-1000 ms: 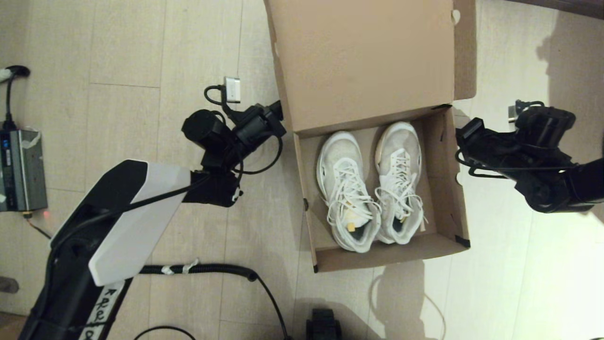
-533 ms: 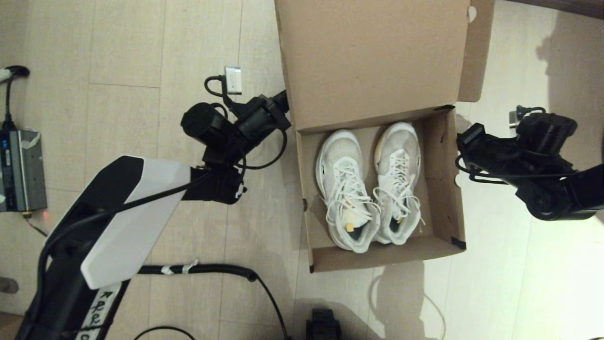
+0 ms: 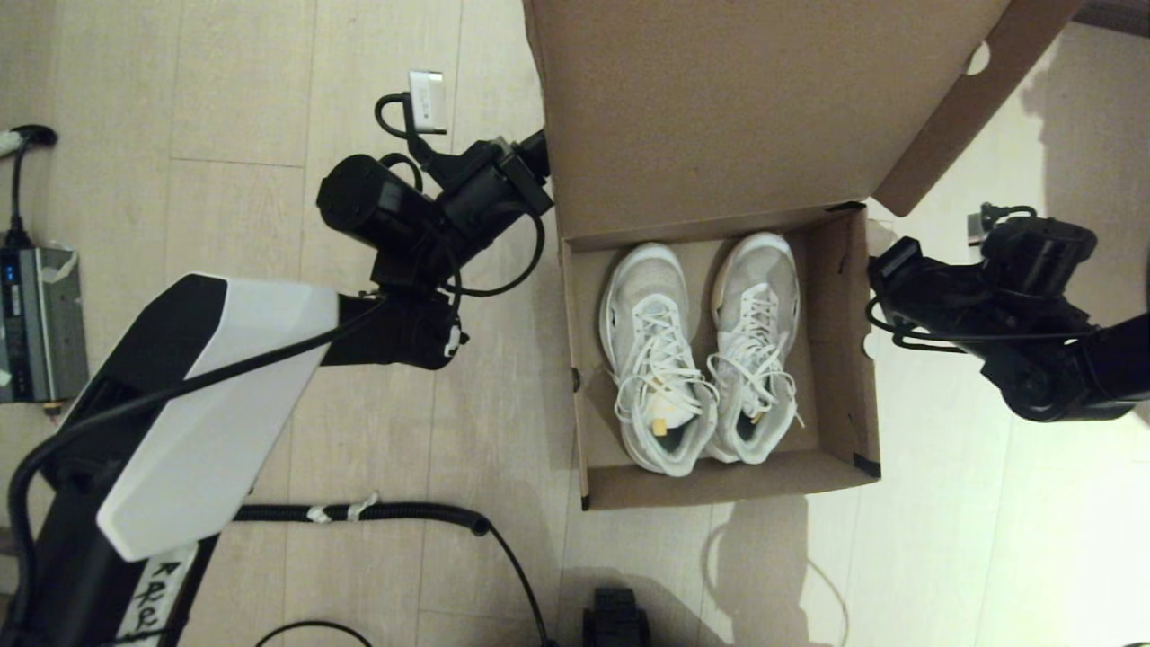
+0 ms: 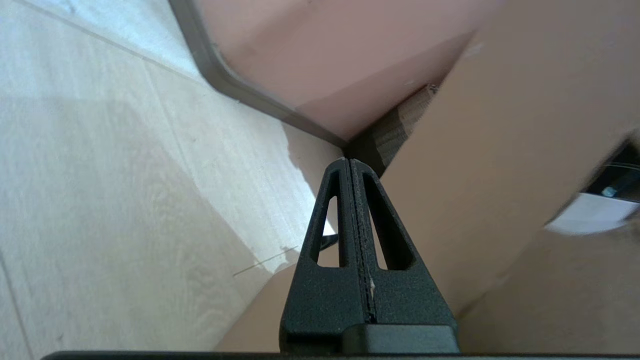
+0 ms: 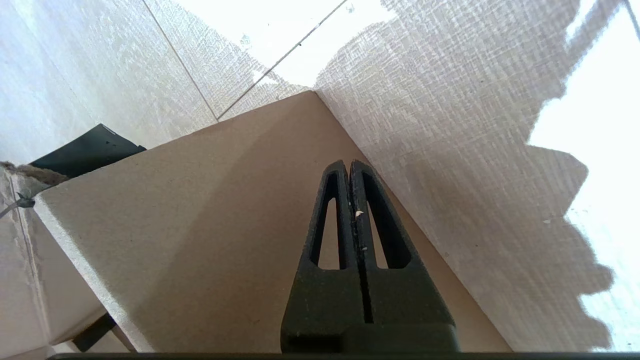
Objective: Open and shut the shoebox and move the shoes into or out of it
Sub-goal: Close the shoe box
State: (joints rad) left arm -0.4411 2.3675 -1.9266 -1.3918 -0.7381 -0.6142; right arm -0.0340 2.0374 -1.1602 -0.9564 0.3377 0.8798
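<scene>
The brown shoebox [image 3: 710, 481] stands open on the floor, its lid [image 3: 719, 108] tipped back with the inside facing me. The two white sneakers [image 3: 653, 350] [image 3: 756, 341] lie side by side inside, toes toward the lid. My left gripper [image 3: 537, 160] is shut and presses against the lid's left edge near the hinge corner; in the left wrist view its tips [image 4: 348, 161] meet the cardboard [image 4: 500, 150]. My right gripper [image 3: 876, 270] is shut with nothing in it, just outside the box's right wall [image 5: 200, 225], its tips [image 5: 348, 162] over the wall.
A grey power unit [image 3: 40, 323] sits at the far left. A black corrugated cable [image 3: 377, 514] runs across the floor in front of the left arm. A small black object [image 3: 615, 620] lies near the bottom edge. Pale wooden floor surrounds the box.
The lid has swung upward and its right side flap has splayed outward. My left gripper rose with the lid's edge. The box shifted slightly left. The right arm barely moved.
</scene>
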